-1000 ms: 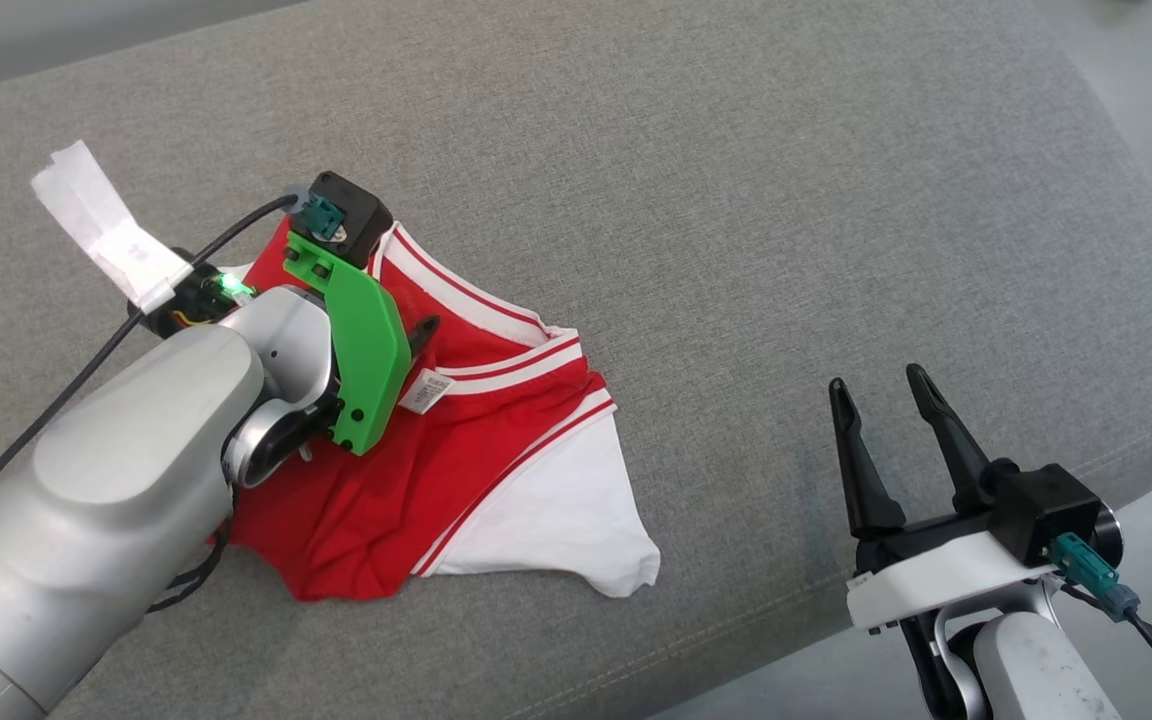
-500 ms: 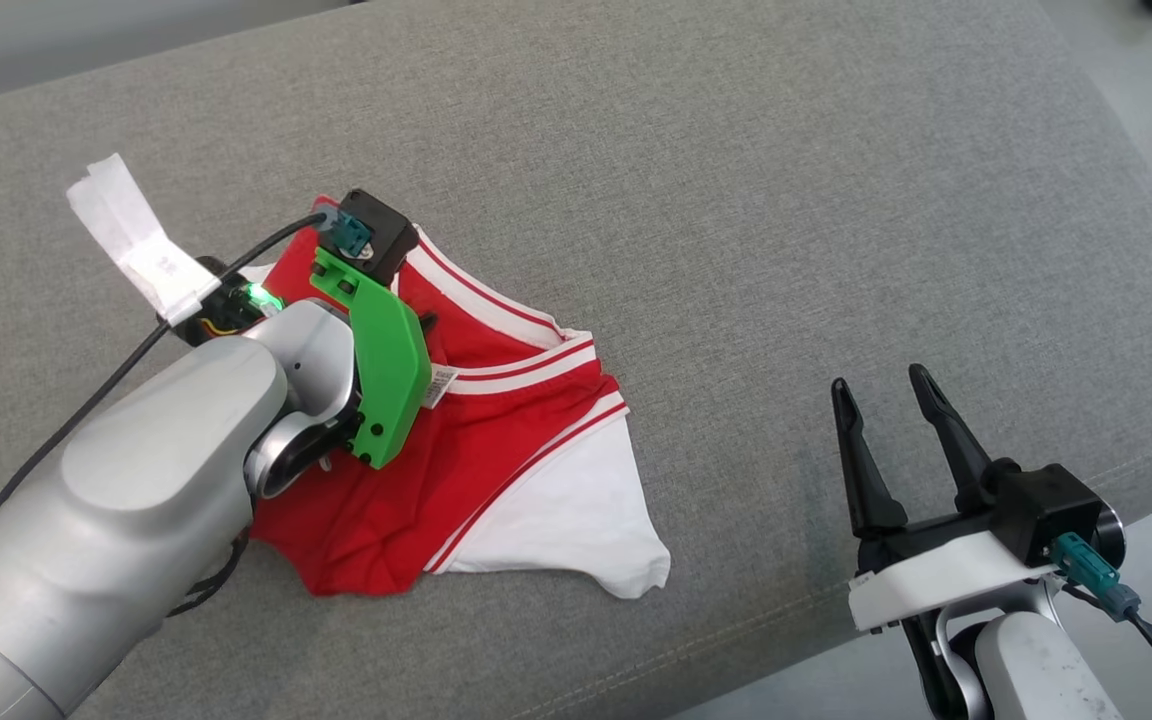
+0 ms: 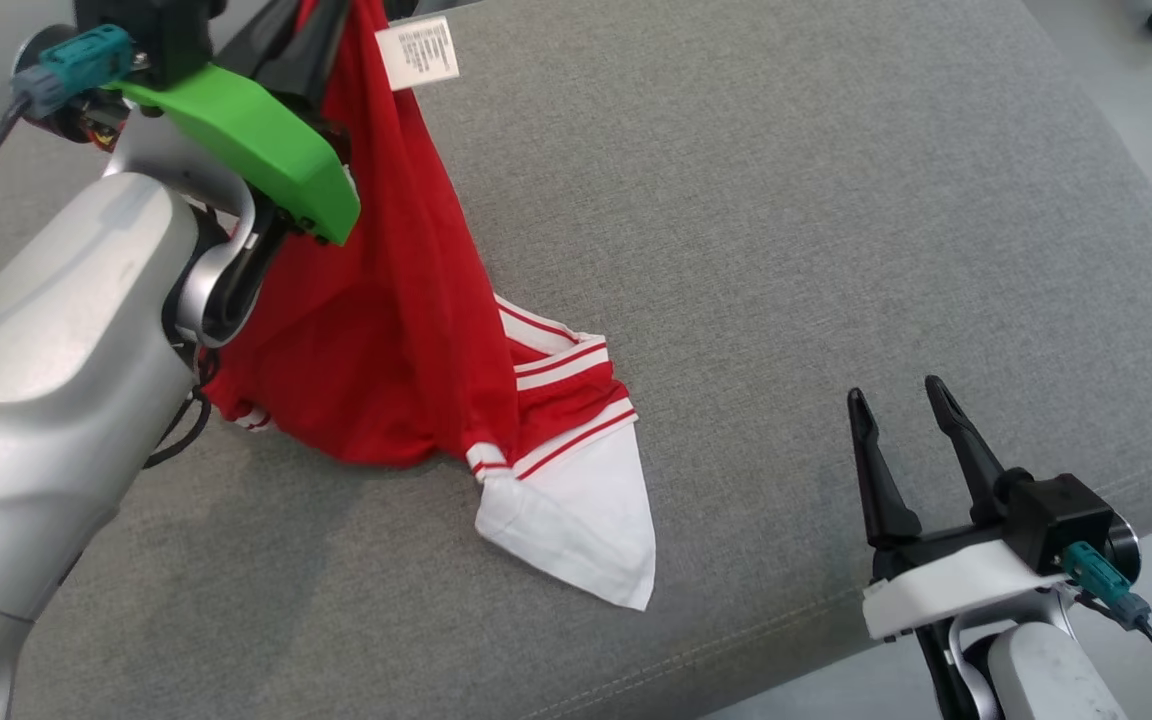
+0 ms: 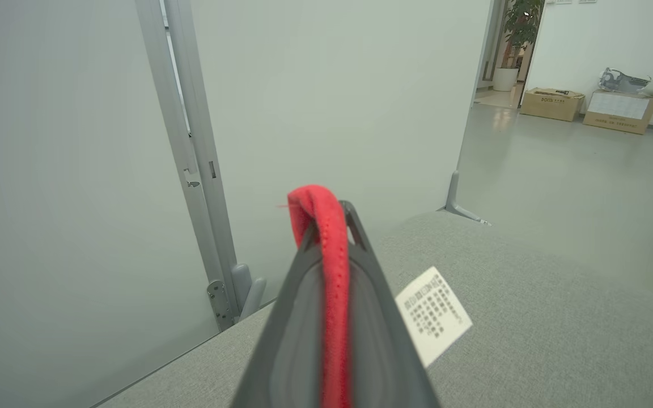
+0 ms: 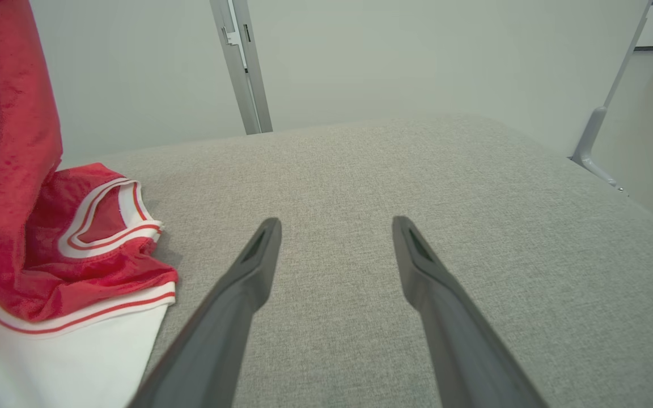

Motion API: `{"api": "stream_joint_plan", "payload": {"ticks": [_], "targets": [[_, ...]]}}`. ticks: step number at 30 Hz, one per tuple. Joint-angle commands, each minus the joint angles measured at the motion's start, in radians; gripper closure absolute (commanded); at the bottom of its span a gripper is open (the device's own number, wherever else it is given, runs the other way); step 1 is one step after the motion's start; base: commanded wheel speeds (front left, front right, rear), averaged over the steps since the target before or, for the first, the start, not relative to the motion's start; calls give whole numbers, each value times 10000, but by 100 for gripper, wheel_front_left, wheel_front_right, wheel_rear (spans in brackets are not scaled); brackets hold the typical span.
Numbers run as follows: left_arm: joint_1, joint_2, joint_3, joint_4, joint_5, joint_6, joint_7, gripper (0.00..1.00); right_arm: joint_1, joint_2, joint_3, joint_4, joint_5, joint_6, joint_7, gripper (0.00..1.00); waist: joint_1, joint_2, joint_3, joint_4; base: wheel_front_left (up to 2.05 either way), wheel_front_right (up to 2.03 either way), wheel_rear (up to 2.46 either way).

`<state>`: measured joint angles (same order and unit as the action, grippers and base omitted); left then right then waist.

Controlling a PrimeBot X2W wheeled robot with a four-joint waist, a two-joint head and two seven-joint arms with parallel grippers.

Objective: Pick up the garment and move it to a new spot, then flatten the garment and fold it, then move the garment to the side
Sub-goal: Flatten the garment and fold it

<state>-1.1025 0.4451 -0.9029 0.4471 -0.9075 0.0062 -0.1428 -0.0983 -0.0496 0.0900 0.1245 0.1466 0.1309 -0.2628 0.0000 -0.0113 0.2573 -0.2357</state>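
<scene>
The garment (image 3: 406,300) is a red jersey with white panels and red-white striped trim. My left gripper (image 3: 311,25) is shut on its red edge and holds it high at the upper left, so the cloth hangs down in a long drape. Its lower part and white corner (image 3: 576,520) still rest on the grey cushion. In the left wrist view the red hem (image 4: 329,255) is pinched between my left gripper (image 4: 332,221), with a white label (image 4: 433,314) dangling beside it. My right gripper (image 3: 901,405) stands open over the cushion at the lower right, apart from the garment (image 5: 49,238).
The grey fabric cushion (image 3: 786,220) spreads wide to the right and behind the garment. Its rounded front edge (image 3: 756,640) runs close under my right gripper (image 5: 335,226). A pale partition wall with a metal post (image 4: 190,141) stands behind the cushion. Cardboard boxes (image 4: 587,105) sit far off on the floor.
My left gripper has shut on the garment's red edge and lifted it up, so the jersey now hangs instead of lying flat. The right gripper has stayed open in place.
</scene>
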Motion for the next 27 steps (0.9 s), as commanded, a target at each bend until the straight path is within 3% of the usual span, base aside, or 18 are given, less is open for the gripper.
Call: {"api": "stream_joint_plan", "payload": {"ticks": [1,5,8,11,15,20,24,25,26,27], "targets": [[-40,111,45,-31,113,-45,-98,100,140,-17,-43,19,-73,-3,-31,0,0,113,-113,118,0,0,0],[952,552,159,-966,-77,-228,-692,100,502,-11,-401,30,-250,-3,-31,0,0,113,-450,614,0,0,0],[2279,1373,38,-2193,-278,-244,-833,100,698,-15,-582,-14,-436,-3,-31,0,0,113,-598,1073,0,0,0],[4231,2200,-123,-3329,-679,35,-982,100,773,-14,-607,-65,-557,-3,-31,0,0,113,-642,1511,0,0,0],[6696,2711,-245,-4059,-1287,281,-1166,100,752,-18,-512,-15,-680,-3,-31,0,0,113,-728,2057,0,0,0],[8542,2272,-50,-3708,-1536,316,-1223,100,891,-20,-487,104,-877,-3,-32,0,0,113,-930,2702,0,0,0],[9430,1383,780,-2696,-1264,-15,-1223,100,930,-20,-425,178,-1068,-3,-31,0,0,113,-1178,3059,0,0,0],[9566,1145,1016,-2521,-1163,-107,-1223,95,944,-18,-406,193,-1090,-3,-31,0,0,113,-1224,3097,0,0,0],[9710,946,1236,-2326,-1026,-206,-1224,71,968,-20,-386,207,-1096,-3,-32,0,0,113,-1266,3123,0,0,0],[9879,777,1393,-2103,-981,-356,-1223,62,987,-22,-378,219,-1099,-3,-31,0,0,113,-1295,3136,0,0,0]]}}
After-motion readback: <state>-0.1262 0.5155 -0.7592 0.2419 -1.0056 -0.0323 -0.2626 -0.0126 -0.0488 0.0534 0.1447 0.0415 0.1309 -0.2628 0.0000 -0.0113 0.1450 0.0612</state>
